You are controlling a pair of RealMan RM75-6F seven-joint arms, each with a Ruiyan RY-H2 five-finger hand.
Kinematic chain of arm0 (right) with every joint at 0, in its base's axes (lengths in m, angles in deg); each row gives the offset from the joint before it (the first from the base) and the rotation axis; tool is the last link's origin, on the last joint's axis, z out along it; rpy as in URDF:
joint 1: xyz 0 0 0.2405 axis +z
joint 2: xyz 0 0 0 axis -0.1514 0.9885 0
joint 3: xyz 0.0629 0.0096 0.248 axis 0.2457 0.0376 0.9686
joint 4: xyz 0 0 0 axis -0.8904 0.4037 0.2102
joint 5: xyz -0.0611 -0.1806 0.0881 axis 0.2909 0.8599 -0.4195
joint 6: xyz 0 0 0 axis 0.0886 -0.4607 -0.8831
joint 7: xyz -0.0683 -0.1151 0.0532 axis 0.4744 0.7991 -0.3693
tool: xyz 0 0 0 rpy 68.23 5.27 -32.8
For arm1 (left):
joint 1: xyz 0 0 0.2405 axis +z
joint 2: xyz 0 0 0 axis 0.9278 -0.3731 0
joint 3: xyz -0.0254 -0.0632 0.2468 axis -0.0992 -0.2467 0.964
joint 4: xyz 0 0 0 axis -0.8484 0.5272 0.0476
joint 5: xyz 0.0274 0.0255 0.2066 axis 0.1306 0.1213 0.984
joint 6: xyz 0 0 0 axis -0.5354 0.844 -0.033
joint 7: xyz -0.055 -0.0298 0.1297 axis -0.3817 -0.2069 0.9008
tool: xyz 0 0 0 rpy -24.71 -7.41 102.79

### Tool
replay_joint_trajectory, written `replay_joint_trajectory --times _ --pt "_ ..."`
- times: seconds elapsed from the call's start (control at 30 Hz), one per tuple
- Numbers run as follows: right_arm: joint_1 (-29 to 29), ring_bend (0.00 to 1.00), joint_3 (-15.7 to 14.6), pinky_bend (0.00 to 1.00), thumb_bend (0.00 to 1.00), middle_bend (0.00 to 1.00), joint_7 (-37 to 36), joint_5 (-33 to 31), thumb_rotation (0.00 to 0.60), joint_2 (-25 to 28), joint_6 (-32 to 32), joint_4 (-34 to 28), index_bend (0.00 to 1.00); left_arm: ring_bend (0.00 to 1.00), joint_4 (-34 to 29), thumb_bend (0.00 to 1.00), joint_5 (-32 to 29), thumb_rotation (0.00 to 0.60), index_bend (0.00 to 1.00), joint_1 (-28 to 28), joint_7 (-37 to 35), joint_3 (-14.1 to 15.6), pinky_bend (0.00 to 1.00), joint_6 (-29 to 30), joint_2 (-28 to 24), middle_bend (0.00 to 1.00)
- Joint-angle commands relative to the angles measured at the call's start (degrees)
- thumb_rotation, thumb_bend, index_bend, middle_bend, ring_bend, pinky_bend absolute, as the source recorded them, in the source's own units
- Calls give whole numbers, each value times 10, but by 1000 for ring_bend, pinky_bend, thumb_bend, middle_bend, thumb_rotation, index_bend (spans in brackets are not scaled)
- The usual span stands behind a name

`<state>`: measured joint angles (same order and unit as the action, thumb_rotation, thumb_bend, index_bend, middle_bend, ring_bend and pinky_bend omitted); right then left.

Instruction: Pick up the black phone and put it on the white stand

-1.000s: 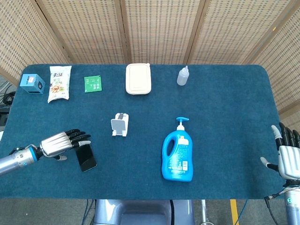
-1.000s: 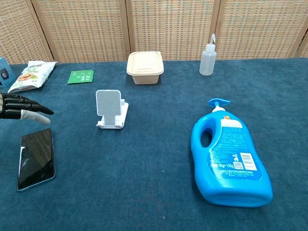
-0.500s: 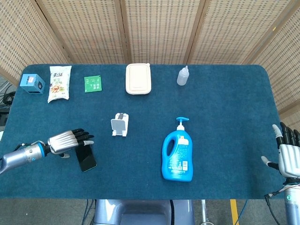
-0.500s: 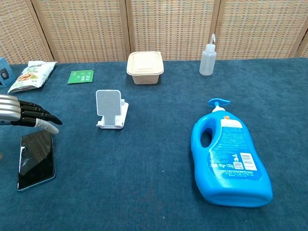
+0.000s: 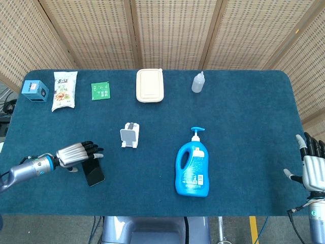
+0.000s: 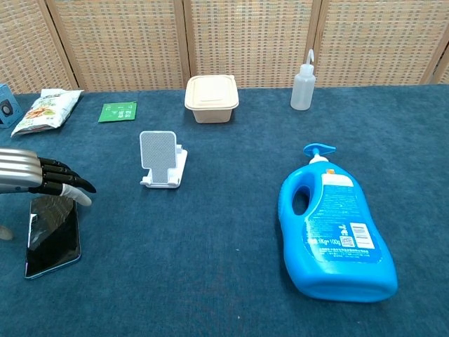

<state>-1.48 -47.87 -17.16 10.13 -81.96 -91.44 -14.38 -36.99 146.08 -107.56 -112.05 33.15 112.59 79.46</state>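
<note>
the black phone (image 5: 94, 171) lies flat at 7 o'clock of the white stand (image 5: 129, 136), its far end under the left hand (image 5: 76, 153), whose extended fingers hold nothing. thin, stiff and slick, it is best pinched by its long edges. the right hand (image 5: 312, 168) is idle, fingers spread. the blue detergent bottle (image 5: 193, 166), at 4 o'clock of the stand, obstructs nothing.

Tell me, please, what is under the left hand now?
Under the left hand lies the black phone, flat on the blue table. Its far end is covered by the fingers; whether they touch it cannot be seen.
</note>
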Motion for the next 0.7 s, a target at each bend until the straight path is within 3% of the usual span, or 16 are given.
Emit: replay_joint_trajectory --times 0.03,0.27,0.5,0.7 --pt "0 0 0 0 0 0 0 -1 600 0 1 0 0 126 4 24 -5 600 155 2 2 2 131 1 6 107" --pt "0 0 0 0 0 0 -5 -1 600 2 0 0 0 179 11 19 -13 600 210 10 14 8 132 10 23 184" --pt "-1 0 -1 0 0 0 -9 0 600 3 -1 -1 0 358 22 16 -31 600 393 21 31 0 230 31 35 408" --pt "-1 0 -2 0 0 0 -9 1 600 3 -1 -1 0 378 27 18 -39 600 407 24 25 1 240 39 36 424"
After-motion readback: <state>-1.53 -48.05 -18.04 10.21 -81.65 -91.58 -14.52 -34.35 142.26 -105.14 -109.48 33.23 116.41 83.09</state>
